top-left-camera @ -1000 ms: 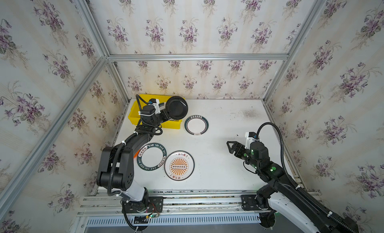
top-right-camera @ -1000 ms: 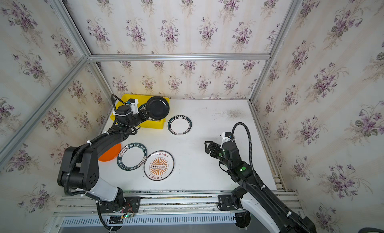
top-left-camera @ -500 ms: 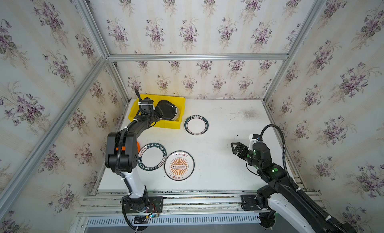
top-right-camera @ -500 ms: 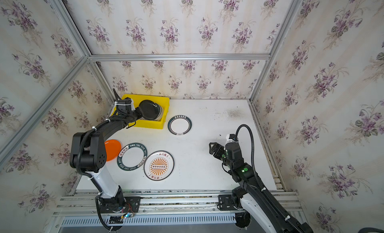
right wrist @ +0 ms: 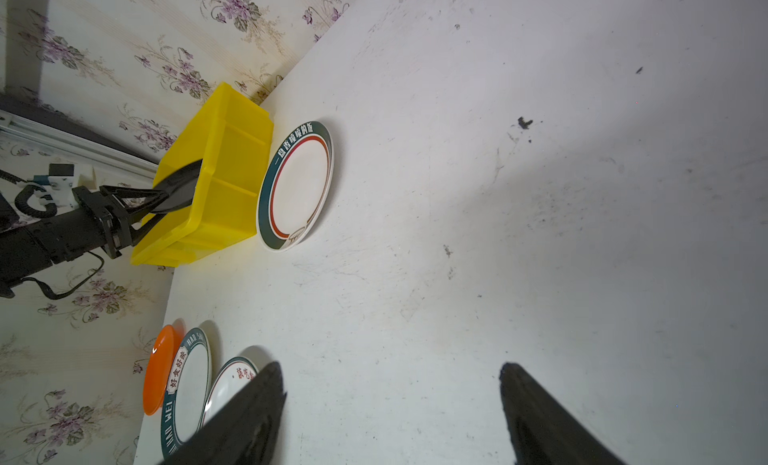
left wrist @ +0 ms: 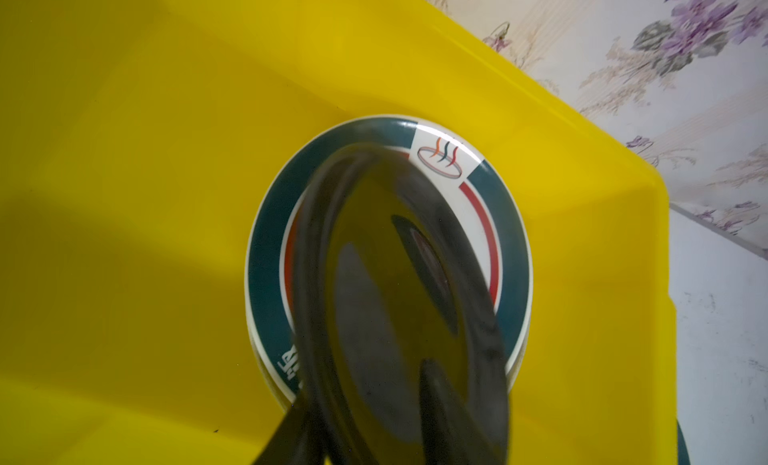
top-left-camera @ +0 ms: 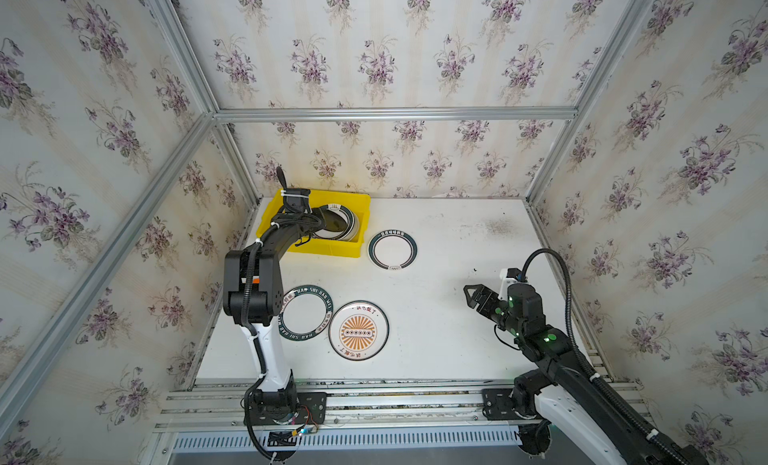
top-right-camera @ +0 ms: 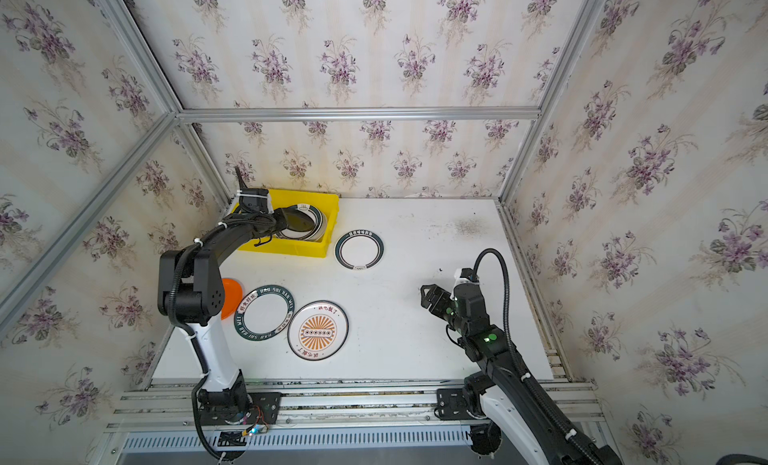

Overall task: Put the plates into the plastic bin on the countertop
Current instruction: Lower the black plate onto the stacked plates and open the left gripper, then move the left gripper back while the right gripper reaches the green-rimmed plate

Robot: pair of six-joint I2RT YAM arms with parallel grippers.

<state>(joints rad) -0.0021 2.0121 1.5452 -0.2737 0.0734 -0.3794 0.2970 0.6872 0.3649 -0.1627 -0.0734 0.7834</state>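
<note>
Floral-papered walls (top-left-camera: 395,47) enclose the scuffed white countertop (top-left-camera: 436,309); right fingers (right wrist: 249,413) gape, left fingers (right wrist: 137,191) unreadable.

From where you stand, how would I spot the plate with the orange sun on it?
Find the white countertop and its front edge, by the metal rails. There lie an orange plate, a green-rimmed plate and the sunburst plate. Only the last has orange rays on a white middle.

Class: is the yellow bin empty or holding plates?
Not empty: a green-rimmed plate lies inside the bin, black plate tilted above it.
</note>
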